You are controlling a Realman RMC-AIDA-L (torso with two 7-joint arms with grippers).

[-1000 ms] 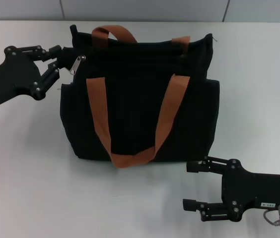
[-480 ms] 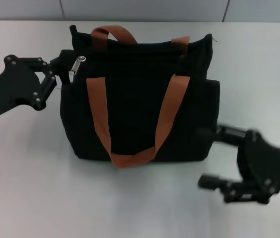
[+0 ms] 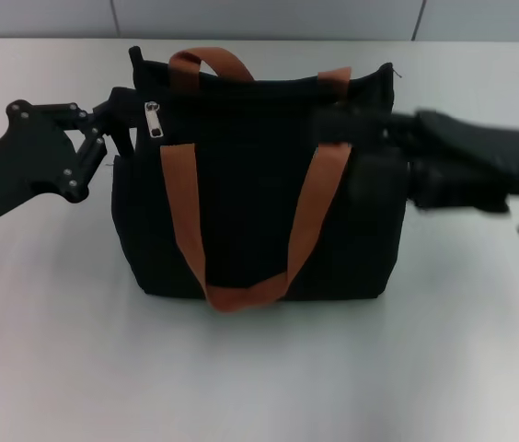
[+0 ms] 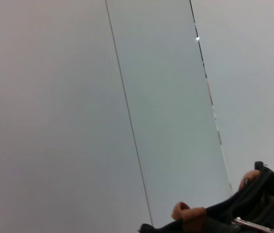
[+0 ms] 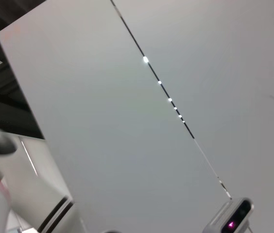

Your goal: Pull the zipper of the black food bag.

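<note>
Presently my left end effector (image 3: 115,124) pinches the black food bag (image 3: 259,184) at its upper left corner beside the zipper (image 3: 154,119), while my right end effector (image 3: 347,120), grip unreadable, might shove the bag askew on the tabletop (image 3: 259,368).

right tool (image 3: 370,124) motion-blurred in head view, fingers unreadable | left tool (image 3: 117,124) tips lost black-on-black against black food bag (image 3: 259,175) corner, grip unclear | left wrist: bag cut off by frame edge, zipper (image 4: 253,225) partly cropped | right wrist: bag out of frame
</note>
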